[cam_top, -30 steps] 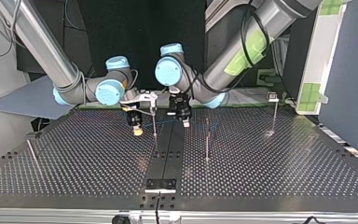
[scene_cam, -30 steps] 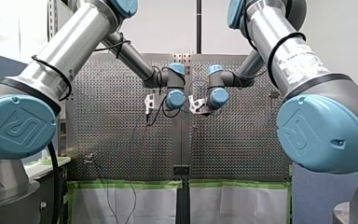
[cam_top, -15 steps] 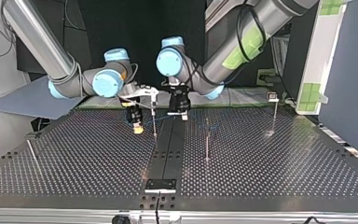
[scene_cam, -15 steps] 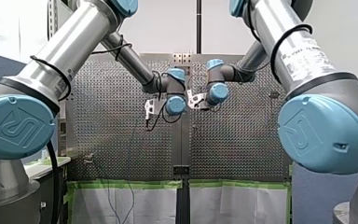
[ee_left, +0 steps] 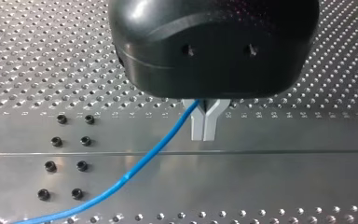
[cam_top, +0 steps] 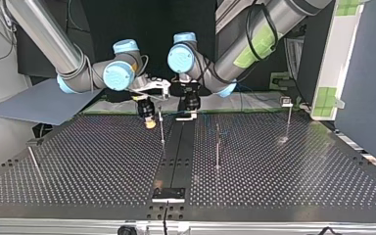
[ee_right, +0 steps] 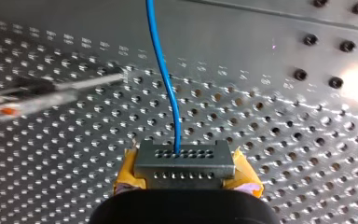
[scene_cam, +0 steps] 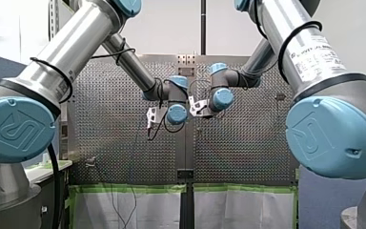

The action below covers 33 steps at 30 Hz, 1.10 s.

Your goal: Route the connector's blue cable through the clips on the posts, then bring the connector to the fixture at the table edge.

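My right gripper point(ee_right: 182, 179) with yellow pads is shut on the grey connector point(ee_right: 182, 161). The blue cable point(ee_right: 164, 79) runs out of the connector's face and away over the plate. My left gripper point(ee_left: 204, 136) has its metal fingers shut on the blue cable point(ee_left: 144, 161), which trails off beside it over the plate. In the top view my right gripper point(cam_top: 150, 123) and my left gripper point(cam_top: 187, 116) hang side by side near the far edge, either side of a thin post point(cam_top: 161, 126). The fixture point(cam_top: 168, 194) sits at the near edge.
More thin posts stand on the perforated table point(cam_top: 284, 176): one in the middle point(cam_top: 218, 147), one at the top view's right with a clip on it point(cam_top: 288, 117). A leaning rod point(cam_top: 33, 157) is at the left. A smooth strip point(cam_top: 178, 152) runs down the table's centre.
Both grippers have moved away from the top view's camera, toward the table's far edge, and closer together. Each keeps its hold.
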Each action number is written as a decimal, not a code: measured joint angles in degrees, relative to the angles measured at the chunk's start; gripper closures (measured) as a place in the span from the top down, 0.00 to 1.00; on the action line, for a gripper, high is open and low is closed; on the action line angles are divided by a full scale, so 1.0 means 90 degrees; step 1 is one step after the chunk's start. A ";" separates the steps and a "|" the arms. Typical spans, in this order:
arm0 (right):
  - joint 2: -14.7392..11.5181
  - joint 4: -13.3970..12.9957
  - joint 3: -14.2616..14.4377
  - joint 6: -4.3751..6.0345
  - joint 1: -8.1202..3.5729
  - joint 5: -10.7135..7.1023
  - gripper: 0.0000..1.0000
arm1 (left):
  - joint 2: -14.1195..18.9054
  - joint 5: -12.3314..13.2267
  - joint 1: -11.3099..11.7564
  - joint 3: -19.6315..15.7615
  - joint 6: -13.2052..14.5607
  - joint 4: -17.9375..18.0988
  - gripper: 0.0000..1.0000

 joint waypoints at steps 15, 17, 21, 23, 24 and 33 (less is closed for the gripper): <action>-0.0244 -0.0232 0.0664 0.0077 0.0139 0.0019 0.00 | -0.0059 0.0187 -0.0081 -0.0375 -0.0061 0.0111 0.00; -0.0318 -0.0241 0.0716 0.0107 0.0145 0.0018 0.00 | -0.0130 0.0223 -0.0104 -0.0386 -0.0077 0.0130 0.00; -0.0406 -0.0225 0.0757 0.0130 0.0149 0.0015 0.00 | -0.0326 0.0248 -0.0131 -0.0394 -0.0161 0.0187 0.00; -0.0438 -0.0222 0.0786 0.0138 0.0150 0.0017 0.00 | -0.0433 0.0252 -0.0149 -0.0392 -0.0225 0.0227 0.00; -0.0454 -0.0220 0.0810 0.0144 0.0150 0.0018 0.00 | -0.0468 0.0254 -0.0157 -0.0389 -0.0238 0.0241 0.00; -0.0482 -0.0374 0.1134 0.0189 0.0110 0.0022 0.00 | -0.0555 0.0198 -0.0219 -0.0388 -0.0254 0.0295 0.00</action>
